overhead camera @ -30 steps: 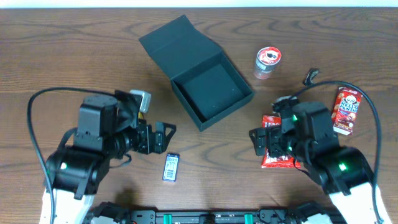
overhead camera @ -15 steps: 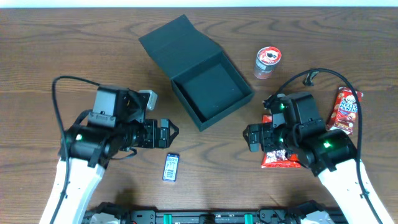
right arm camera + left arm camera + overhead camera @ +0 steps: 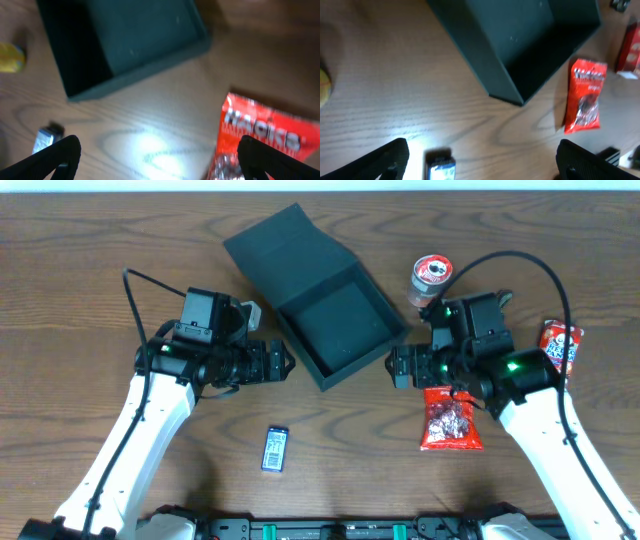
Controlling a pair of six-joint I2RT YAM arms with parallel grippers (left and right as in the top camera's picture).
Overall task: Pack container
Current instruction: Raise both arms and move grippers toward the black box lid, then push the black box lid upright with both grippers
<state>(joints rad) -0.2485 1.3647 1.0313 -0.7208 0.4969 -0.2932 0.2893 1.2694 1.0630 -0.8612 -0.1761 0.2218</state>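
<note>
Two hands are over the worktop (image 3: 90,270), and both have the fingers spread wide with nothing between them. The container (image 3: 345,320) lies at the far middle of the worktop, turned on a diagonal, with its lid (image 3: 285,250) opened flat toward the far left. Its inside is bare.

The container lies between my hands. My left hand (image 3: 280,363) is near its left wall and points toward it. My right hand (image 3: 393,367) is near its near right wall, just below the right corner. Neither hand seems to touch it.

In my left wrist view the container fills the top, ahead of my finger (image 3: 385,160). In my right wrist view it is also ahead, at the upper left.

One red snack bag (image 3: 450,418) lies just below my right hand. A small packet (image 3: 275,448) lies nearer to me, well apart from the container.
</note>
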